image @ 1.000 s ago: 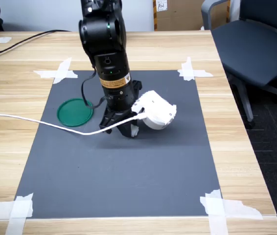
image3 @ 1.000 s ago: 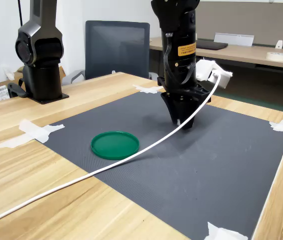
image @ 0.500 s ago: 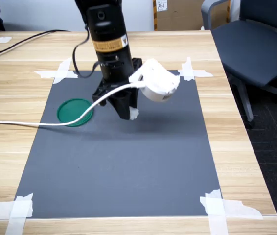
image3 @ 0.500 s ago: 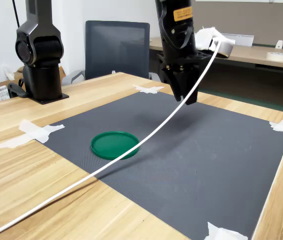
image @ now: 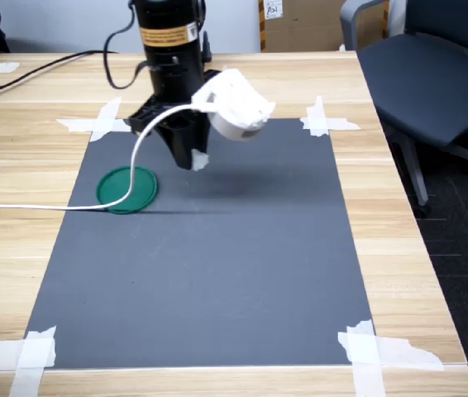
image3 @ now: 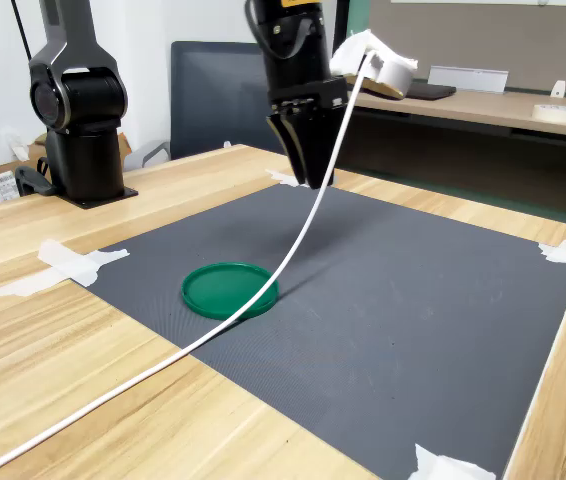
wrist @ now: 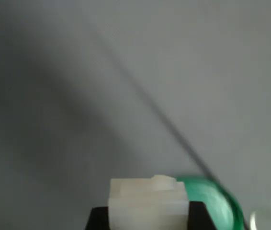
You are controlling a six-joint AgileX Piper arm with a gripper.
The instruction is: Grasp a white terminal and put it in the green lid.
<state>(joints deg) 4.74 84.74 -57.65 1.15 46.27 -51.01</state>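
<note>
Gripper (image: 194,159) clamped on the white terminal (wrist: 147,202), raised above the mat beside the green lid (image: 126,188). Suggested: centre over the lid, descend close, then release; keep the white cable (image3: 303,235) clear of the lid.

Arm upright, wrist pointing straight down, tool (image: 193,159) raised in the air, jaws partly open around the white terminal.

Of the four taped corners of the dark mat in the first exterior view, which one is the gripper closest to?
The tape cross at the mat's far corner on the first exterior view's left. The gripper, shut on the white terminal, hangs nearer to it than to the other three.
</note>
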